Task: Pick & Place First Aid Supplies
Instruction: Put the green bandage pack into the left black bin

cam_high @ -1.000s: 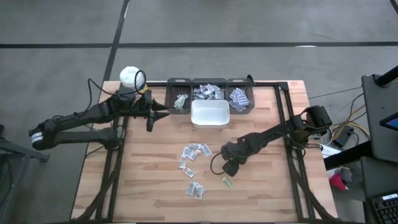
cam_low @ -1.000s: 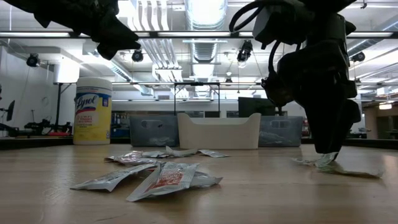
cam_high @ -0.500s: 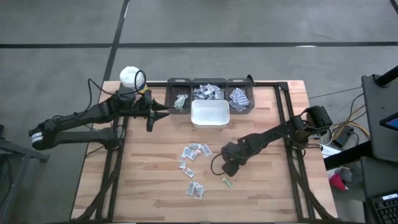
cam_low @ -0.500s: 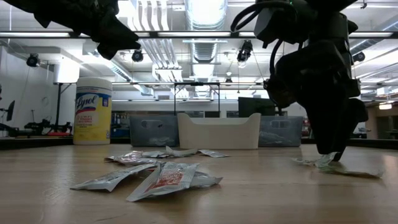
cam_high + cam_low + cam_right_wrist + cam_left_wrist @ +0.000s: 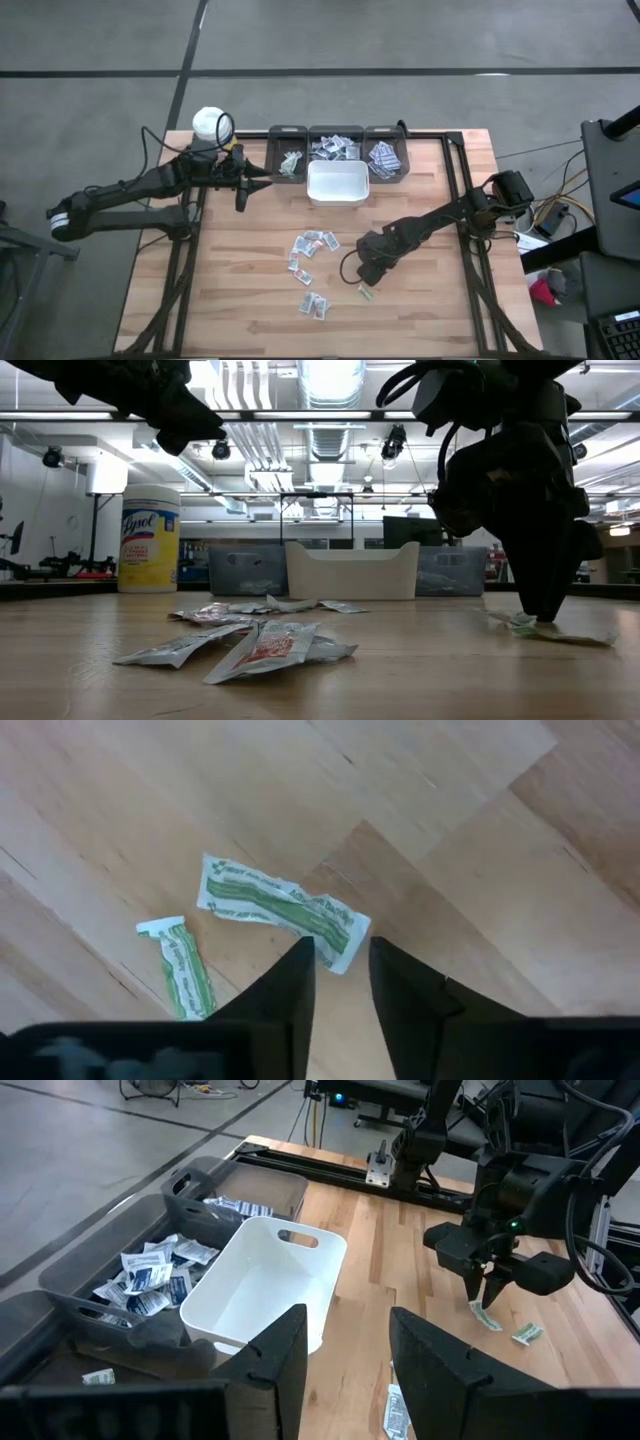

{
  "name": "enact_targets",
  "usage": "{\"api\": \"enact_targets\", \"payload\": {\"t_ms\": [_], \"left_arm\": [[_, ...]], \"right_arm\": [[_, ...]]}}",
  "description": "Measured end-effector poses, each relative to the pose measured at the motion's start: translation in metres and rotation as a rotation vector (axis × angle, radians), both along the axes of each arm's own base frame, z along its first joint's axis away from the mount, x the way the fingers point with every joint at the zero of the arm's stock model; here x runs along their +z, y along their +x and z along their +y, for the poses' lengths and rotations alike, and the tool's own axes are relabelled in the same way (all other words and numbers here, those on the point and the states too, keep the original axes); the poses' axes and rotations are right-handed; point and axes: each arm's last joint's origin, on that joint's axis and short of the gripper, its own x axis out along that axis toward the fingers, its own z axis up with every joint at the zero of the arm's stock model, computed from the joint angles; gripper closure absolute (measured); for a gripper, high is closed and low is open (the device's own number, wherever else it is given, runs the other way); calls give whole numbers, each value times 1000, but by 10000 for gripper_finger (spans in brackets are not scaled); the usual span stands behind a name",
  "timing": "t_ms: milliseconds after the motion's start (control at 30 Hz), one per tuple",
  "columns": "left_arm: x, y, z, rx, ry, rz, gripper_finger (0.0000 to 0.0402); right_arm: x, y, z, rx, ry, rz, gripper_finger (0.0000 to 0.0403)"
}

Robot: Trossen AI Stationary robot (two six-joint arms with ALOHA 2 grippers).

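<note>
1. Right end effector [image 5: 335,975] down on the worktop [image 5: 240,290], fingertips astride one end of a green-print packet [image 5: 275,910]; narrow gap showing between the fingers [image 5: 290,995], packet flat on the wood, not lifted. Not yet clamped as far as visible; a pinch judged to be in hand.
2. Second green-print packet [image 5: 185,970] just beside the first, untouched. In the high view both lie at about 5 o'clock from the worktop centre, under and just beside the right end effector [image 5: 362,278].
3. Left end effector [image 5: 345,1360] hovering near the 10 o'clock part of the worktop, fingers parted, nothing between them; facing the white bin [image 5: 265,1285]. Arm waiting.
4. Loose packets [image 5: 312,245] scattered near the worktop centre, another small group [image 5: 314,305] toward 6 o'clock, well apart from the bins.
5. Three dark bins [image 5: 338,150] in a row at 12 o'clock, all with sorted packets inside; white bin just in front of them, empty as far as seen.
6. Wipes canister [image 5: 149,538] at the 11 o'clock corner, not part of the job.
7. Progress judged: partly done. Some supplies binned; a good number left on the wood, the current packet included. Pick, carry, drop to repeat for each.
</note>
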Motion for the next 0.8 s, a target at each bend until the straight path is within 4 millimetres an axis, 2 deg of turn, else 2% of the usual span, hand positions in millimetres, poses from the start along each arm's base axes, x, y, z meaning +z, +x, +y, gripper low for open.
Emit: {"api": "enact_targets", "payload": {"t_ms": [367, 800], "left_arm": [[0, 0, 0, 0, -1, 1, 264], [0, 0, -1, -36, -42, -11, 264]], "right_arm": [[-1, 2, 0, 6, -41, -35, 389], [7, 5, -6, 95, -59, -104, 395]]}}
